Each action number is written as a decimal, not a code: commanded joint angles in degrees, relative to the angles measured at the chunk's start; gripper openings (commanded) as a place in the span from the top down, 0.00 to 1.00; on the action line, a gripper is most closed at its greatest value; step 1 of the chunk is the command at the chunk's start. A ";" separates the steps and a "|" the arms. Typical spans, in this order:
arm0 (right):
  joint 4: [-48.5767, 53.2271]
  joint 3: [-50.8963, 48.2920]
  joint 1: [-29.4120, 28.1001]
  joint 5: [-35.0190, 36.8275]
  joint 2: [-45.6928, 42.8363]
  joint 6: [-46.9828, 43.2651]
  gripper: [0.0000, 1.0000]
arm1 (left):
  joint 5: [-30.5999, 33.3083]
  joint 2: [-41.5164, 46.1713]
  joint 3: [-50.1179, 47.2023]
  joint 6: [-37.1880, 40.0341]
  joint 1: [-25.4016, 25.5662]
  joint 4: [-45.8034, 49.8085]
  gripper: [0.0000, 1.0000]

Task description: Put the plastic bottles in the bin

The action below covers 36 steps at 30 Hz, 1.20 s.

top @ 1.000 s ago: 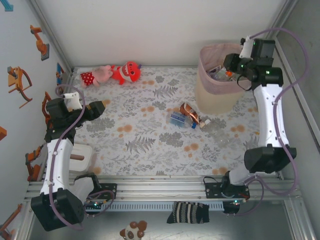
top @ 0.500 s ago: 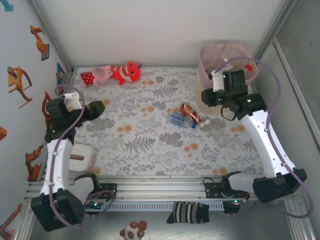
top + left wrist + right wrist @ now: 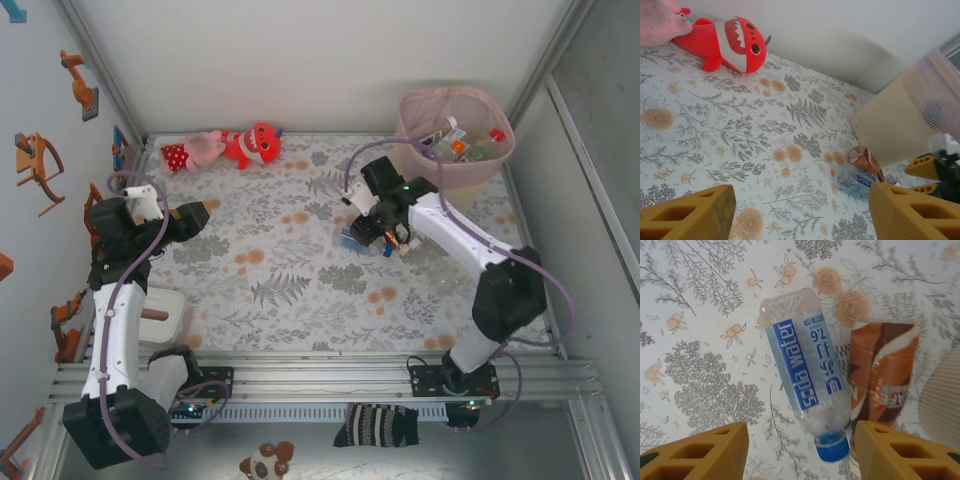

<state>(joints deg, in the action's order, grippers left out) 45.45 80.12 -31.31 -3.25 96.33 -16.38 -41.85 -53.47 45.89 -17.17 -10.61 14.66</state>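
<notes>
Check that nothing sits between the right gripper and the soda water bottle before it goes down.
Nothing visible does. The right gripper hangs open over the soda water bottle, which lies on its side on the cloth. The brown-labelled bottle lies close beside it, toward the bin, so the finger on that side may have little room.

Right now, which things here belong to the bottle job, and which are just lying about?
Part of the job: soda water bottle; brown-label bottle beside it; bin; bottles already in it.
Just lying about: red plush toy; pink plush toy; white box; striped sock.
</notes>
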 commanded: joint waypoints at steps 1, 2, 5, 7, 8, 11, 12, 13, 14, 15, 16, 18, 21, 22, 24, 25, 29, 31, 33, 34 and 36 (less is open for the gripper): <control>-1.44 4.65 -0.72 0.77 4.61 -3.87 0.39 | 0.29 0.99 0.69 1.08 -0.44 0.72 0.30; -1.56 5.83 -0.82 0.47 6.52 -4.24 0.38 | 0.42 1.11 0.63 1.15 -0.46 0.66 0.30; -0.94 9.45 -1.34 0.56 11.49 -5.36 0.30 | 0.58 1.09 0.61 1.22 -0.46 0.80 0.30; -0.28 11.76 -1.56 0.68 14.23 -5.72 0.30 | 0.63 0.92 0.61 1.34 -0.46 1.01 0.30; -0.11 12.59 -1.64 0.58 15.46 -5.92 0.30 | 0.84 0.94 0.69 1.56 -0.46 1.21 0.30; 0.34 14.50 -1.69 -0.23 18.47 -6.64 0.30 | 1.56 1.43 0.69 1.96 -0.44 1.69 0.30; 0.41 14.92 -1.81 -0.17 19.22 -6.73 0.30 | 1.72 1.56 0.67 1.99 -0.41 1.69 0.30; 0.50 15.30 -1.83 0.03 20.05 -6.88 0.30 | 1.85 1.77 0.63 1.96 -0.38 1.76 0.30; 0.44 15.61 -1.83 0.44 20.68 -6.91 0.30 | 1.85 1.86 0.66 1.96 -0.40 1.77 0.30; 0.74 16.05 -1.83 1.04 21.49 -6.75 0.30 | 1.86 1.89 0.66 2.01 -0.37 1.76 0.30; 1.32 16.58 -1.87 1.45 22.26 -6.65 0.30 | 1.92 1.85 0.52 2.02 -0.38 1.71 0.30; 2.21 16.99 -1.92 1.90 23.54 -6.56 0.30 | 1.98 1.79 0.56 1.96 -0.40 1.76 0.30; 3.26 17.08 -1.91 1.89 24.71 -6.56 0.31 | 1.87 1.70 0.67 1.97 -0.37 1.77 0.30; 3.73 17.13 -1.91 1.77 24.96 -6.56 0.32 | 1.88 1.68 0.66 1.97 -0.37 1.77 0.30; 4.04 16.88 -2.00 1.58 25.15 -6.56 0.33 | 1.85 1.79 0.61 1.96 -0.38 1.69 0.30; 4.08 16.76 -1.99 1.65 25.17 -6.47 0.34 | 1.89 1.69 0.65 1.96 -0.40 1.69 0.30; 4.47 16.56 -1.99 1.93 25.02 -6.19 0.40 | 1.89 1.70 0.69 1.90 -0.38 1.73 0.30; 4.53 16.66 -2.08 2.10 24.49 -5.73 0.43 | 1.85 1.87 0.69 1.89 -0.40 1.71 0.30; 4.67 16.89 -2.13 2.19 23.83 -5.29 0.46 | 1.86 2.00 0.61 1.88 -0.37 1.69 0.30; 4.83 16.98 -2.26 2.11 23.45 -5.09 0.47 | 1.88 2.15 0.61 1.88 -0.37 1.69 0.30; 5.24 17.09 -2.44 1.93 22.30 -4.59 0.48 | 1.87 2.21 0.61 1.88 -0.37 1.62 0.30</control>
<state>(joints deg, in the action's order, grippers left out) 48.66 95.66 -32.95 -1.83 121.32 -22.04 -39.86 -52.42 45.89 -16.67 -10.59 15.92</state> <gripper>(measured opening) 0.524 0.697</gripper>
